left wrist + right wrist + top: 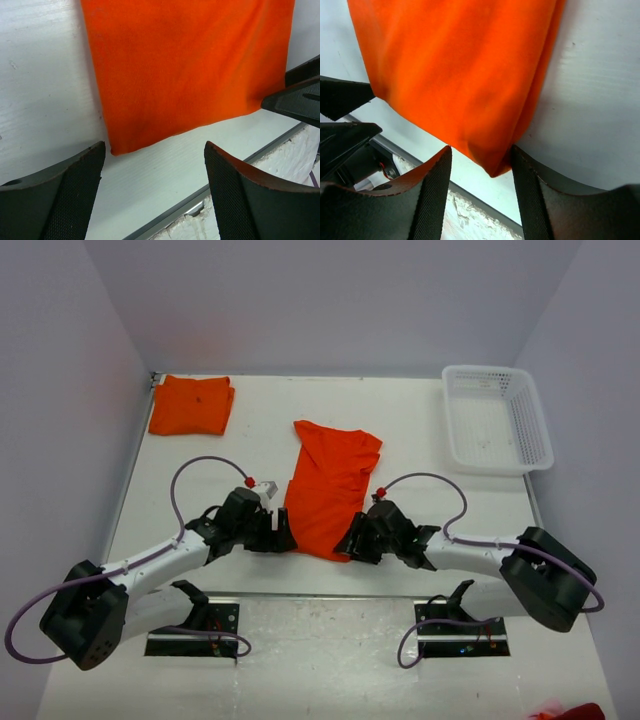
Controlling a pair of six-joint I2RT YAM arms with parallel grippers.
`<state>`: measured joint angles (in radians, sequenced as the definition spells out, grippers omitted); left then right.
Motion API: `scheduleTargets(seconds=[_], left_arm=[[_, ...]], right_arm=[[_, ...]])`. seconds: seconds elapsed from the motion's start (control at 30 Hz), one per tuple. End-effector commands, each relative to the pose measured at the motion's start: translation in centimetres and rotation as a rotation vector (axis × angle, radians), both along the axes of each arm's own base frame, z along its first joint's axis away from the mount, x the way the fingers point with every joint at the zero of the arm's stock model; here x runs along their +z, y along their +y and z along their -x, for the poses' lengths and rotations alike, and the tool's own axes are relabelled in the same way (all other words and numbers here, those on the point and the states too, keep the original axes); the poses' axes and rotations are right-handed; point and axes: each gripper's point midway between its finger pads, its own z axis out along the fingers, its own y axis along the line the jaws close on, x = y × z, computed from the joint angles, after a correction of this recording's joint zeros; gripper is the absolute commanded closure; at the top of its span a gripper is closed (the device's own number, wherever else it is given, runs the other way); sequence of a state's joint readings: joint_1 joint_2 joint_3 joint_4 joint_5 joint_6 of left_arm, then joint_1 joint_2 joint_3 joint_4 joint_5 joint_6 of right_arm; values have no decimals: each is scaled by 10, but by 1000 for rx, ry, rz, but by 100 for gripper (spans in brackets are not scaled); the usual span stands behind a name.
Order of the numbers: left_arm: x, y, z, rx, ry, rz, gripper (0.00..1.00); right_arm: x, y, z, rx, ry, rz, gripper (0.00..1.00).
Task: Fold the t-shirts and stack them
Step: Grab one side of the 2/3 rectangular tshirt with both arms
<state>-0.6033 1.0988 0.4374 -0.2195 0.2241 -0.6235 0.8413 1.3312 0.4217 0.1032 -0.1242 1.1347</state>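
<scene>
One orange t-shirt lies folded into a long strip in the middle of the table, its hem toward the arms. A second t-shirt lies folded at the back left corner. My left gripper sits low beside the strip's near left corner. In the left wrist view that gripper is open over bare table, and the cloth ends just ahead of the fingers. My right gripper is open, with the strip's near right corner hanging between its fingers and touching the right one.
A white lattice basket stands at the back right. The table's metal front edge runs just on the near side of both grippers. Grey walls close in the table on the left, back and right. The two grippers face each other across the hem.
</scene>
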Motion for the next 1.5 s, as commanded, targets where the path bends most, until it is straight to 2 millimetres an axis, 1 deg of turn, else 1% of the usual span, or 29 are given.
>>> scheduleTargets(seconds=[0.0,0.03,0.1,0.13,0.2,0.23,0.4,0.43,0.5,0.53,0.6,0.7,0.8,0.87,0.93,0.97,1.07,1.13,1.2,1.27,1.3,1.37,1.4,1.47], left_arm=[[2,-3,-4,-18,-28,22,19],[1,-3,-4,-17,-26,19,19],[0,-2,-3,-15,-21,18,19],[-1,-2,-3,-13,-22,16,19],[-3,-1,-3,-10,-21,13,19],[-4,-1,-3,-7,-20,12,19],[-4,-1,-4,-6,-22,12,18],[-4,-1,-4,-6,-19,10,18],[-2,-3,-4,-10,-26,20,18],[-2,-3,-4,-11,-24,23,18],[-2,-5,-3,-20,-19,32,18],[-7,-4,-3,-14,-9,20,19],[-11,0,-4,3,-4,0,22],[-16,9,-5,40,-2,-46,27],[-16,15,-7,71,-2,-73,30],[-16,19,-11,92,-14,-91,30],[-18,23,-13,110,-19,-113,37],[-19,24,-14,114,-19,-115,41],[-21,22,-12,111,-9,-105,42],[-23,20,-11,102,0,-93,47],[-24,19,-10,99,6,-90,54],[-26,20,-9,102,11,-90,59],[-26,20,-9,101,11,-89,64],[-25,21,-8,102,10,-92,65]], right_arm=[[-44,-50,27,-63,109,218,48],[-44,-51,27,-68,107,218,49],[-46,-53,27,-85,114,231,59],[-46,-54,27,-88,119,233,67],[-49,-54,28,-92,128,236,75],[-50,-54,28,-90,130,240,85],[-60,-51,31,-85,162,238,90],[-61,-51,33,-81,166,237,93],[-62,-52,34,-78,172,244,94],[-62,-52,34,-78,173,245,100],[-61,-52,33,-81,167,252,100],[-60,-54,33,-84,165,261,100],[-59,-58,32,-94,158,276,100],[-57,-59,32,-98,154,273,100],[-56,-60,32,-98,148,273,100],[-55,-60,32,-99,146,271,100],[-56,-61,32,-101,148,275,100],[-56,-62,33,-100,149,275,100],[-56,-62,34,-102,149,274,100],[-56,-63,34,-102,150,275,100],[-56,-63,35,-103,151,275,100],[-57,-65,36,-101,155,281,100],[-57,-65,36,-104,156,281,100],[-58,-65,36,-103,156,281,100]])
